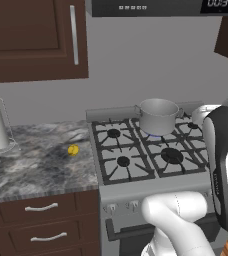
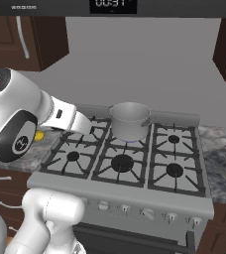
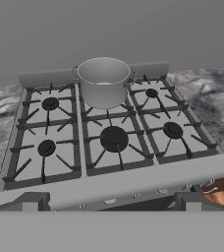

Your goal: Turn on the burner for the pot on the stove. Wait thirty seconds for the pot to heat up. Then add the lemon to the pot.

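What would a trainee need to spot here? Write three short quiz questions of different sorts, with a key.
1. True or false: the lemon is in the pot.
2. The pot sits on which stove row? A front, B back.
3. What glows under the pot?

Key: 1 false, it lies on the counter left of the stove. 2 B, back middle. 3 A small blue flame at the burner.

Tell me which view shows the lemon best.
The left base view: the whole lemon lies unobstructed on the counter. The right base view shows it partly behind the arm; the hand view catches a sliver at its left edge.
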Controlling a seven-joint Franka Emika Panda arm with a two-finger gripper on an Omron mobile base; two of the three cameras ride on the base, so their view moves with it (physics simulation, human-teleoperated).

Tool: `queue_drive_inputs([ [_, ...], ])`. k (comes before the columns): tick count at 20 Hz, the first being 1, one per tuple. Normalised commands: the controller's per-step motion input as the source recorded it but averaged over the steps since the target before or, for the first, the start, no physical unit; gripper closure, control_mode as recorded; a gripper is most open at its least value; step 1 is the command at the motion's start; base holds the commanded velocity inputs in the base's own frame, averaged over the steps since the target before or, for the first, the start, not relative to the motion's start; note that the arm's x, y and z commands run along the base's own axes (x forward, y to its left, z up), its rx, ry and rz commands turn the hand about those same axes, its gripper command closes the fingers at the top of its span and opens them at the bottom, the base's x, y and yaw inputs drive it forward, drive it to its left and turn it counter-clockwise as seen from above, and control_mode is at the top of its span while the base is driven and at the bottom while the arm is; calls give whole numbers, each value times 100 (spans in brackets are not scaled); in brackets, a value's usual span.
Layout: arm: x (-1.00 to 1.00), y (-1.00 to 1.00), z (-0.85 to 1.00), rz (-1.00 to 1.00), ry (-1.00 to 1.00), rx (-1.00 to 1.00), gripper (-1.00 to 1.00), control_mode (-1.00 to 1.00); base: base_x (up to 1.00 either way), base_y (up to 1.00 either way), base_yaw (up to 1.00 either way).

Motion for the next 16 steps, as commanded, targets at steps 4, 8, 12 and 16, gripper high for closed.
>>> queue_drive_inputs([
  [4,0,0,0,0,0,0,-100,-100,0,0,0],
  [8,0,0,0,0,0,0,-100,-100,0,0,0],
  [12,0,0,0,0,0,0,-100,-100,0,0,0],
  [16,0,0,0,0,0,0,-100,-100,0,0,0],
])
